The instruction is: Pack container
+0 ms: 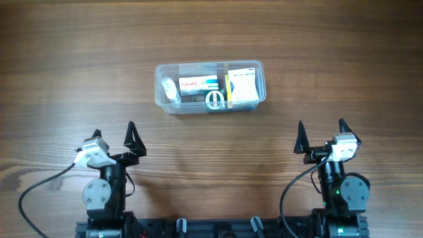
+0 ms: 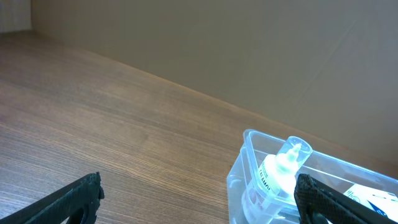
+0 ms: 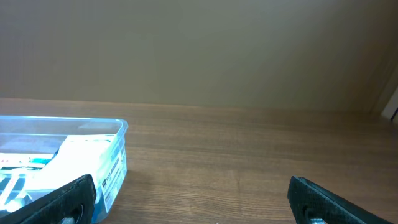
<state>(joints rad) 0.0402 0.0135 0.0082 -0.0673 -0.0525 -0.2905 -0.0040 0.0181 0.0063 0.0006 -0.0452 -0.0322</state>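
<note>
The clear plastic container [image 1: 210, 86] sits on the wooden table, far from both arms. Inside it lie a small white bottle [image 1: 170, 89], a white box with red lettering [image 1: 198, 85], a round clear item [image 1: 215, 99] and a white-and-yellow box [image 1: 243, 86]. My left gripper [image 1: 114, 135] stands open near the front left, nothing between its fingers; its wrist view shows the container's corner [image 2: 249, 163] with the bottle [image 2: 281, 169]. My right gripper [image 1: 321, 135] stands open at the front right; its wrist view shows the container's end [image 3: 115, 130] at left.
Bare wooden tabletop [image 1: 211, 158] lies between the arms and the container. A plain beige wall [image 3: 199, 50] stands behind the table. A black cable [image 1: 39, 188] loops beside the left arm's base.
</note>
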